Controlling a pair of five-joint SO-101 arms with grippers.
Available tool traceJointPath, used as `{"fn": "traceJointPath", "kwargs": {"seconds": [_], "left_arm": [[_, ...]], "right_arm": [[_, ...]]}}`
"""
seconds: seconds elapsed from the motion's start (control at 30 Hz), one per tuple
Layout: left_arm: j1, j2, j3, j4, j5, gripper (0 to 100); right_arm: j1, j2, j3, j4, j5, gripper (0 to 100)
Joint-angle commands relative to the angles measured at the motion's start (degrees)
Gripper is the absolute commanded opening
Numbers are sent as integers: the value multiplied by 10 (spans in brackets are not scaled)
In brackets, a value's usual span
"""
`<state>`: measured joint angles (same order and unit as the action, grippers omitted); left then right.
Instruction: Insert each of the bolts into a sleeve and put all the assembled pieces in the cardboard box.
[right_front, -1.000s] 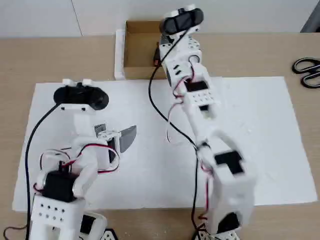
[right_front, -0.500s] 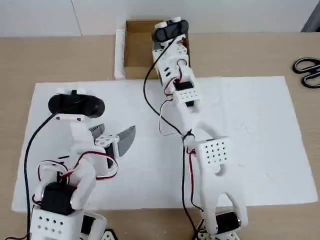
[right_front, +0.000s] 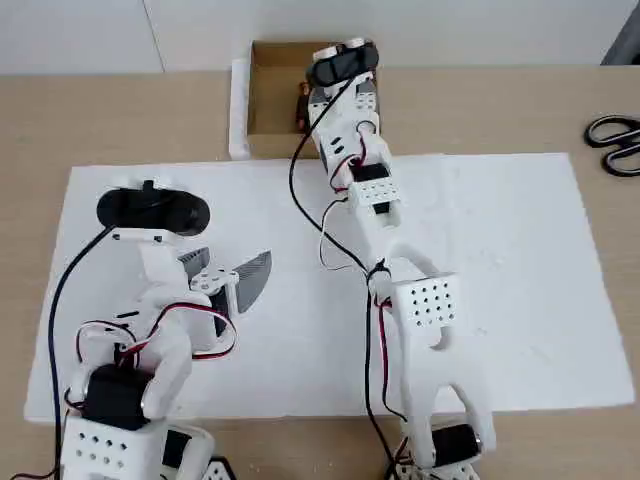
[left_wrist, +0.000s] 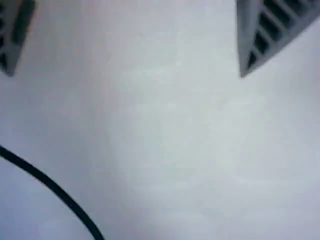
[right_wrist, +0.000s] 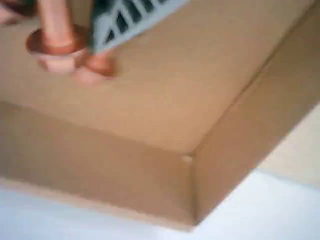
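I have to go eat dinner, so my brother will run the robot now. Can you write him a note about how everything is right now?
Left gripper: open, fingers wide apart, holding nothing, over the white sheet.
Right gripper: down inside the cardboard box, right beside a copper-coloured piece. I cannot tell whether it grips the piece.
Done: that piece is in the box. More copper shapes lie next to it, but the count is unclear.
Left: probably make sure the piece is let go, then pull the right arm back out of the box.

Copper flanged piece (right_wrist: 56, 42), inside brown cardboard box (right_wrist: 100, 170)
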<state>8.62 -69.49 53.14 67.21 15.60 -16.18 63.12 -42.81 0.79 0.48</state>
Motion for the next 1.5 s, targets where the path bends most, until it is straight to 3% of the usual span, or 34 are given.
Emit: {"fn": "traceJointPath", "kwargs": {"seconds": [0.0,0.13,0.7,0.83,1.03,1.23,1.47], "left_arm": [[-3,-10,-4,-13,-1,269],[-3,-36,-3,-17,-3,269],[-3,-339,116,-18,-4,270],[-3,-346,123,-18,-4,270],[-2,-345,126,-54,-4,270],[-3,-345,193,-121,-4,270],[-3,-345,269,-199,-4,270]], "right_arm": [[19,-32,-34,7,9,258],[44,-116,-34,103,9,258],[48,-687,-33,819,3,258],[51,-780,-31,953,3,258],[51,-943,65,958,7,258],[121,-1173,385,935,7,258],[167,-1440,861,696,7,258]]}}
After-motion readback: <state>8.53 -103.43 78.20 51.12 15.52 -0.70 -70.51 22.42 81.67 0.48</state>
